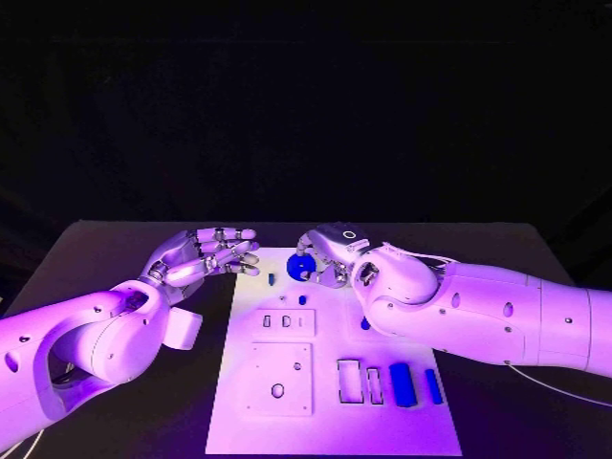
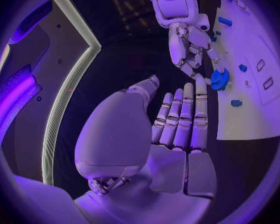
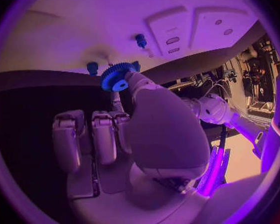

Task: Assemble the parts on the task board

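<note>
My right hand (image 1: pixel 337 251) pinches a blue gear (image 1: pixel 300 267) between thumb and a finger, just above the far end of the white task board (image 1: pixel 334 421). In the right wrist view the gear (image 3: pixel 117 76) sits at the fingertips of that hand (image 3: pixel 134 129), over the board (image 3: pixel 65 30). My left hand (image 1: pixel 209 253) hovers beside the board's far left corner and holds nothing. Its fingers (image 2: pixel 180 119) lie straight side by side with the thumb apart, and beyond them are the right hand (image 2: pixel 190 50) and the gear (image 2: pixel 219 78).
Two blue blocks (image 1: pixel 402 383) (image 1: pixel 433 385) stand near the board's right edge beside empty slots (image 1: pixel 349 380). A small blue peg (image 1: pixel 271 279) stands at the far left of the board, and two raised square plates (image 1: pixel 278 378) (image 1: pixel 286 321) lie on its left half. Black table surrounds the board.
</note>
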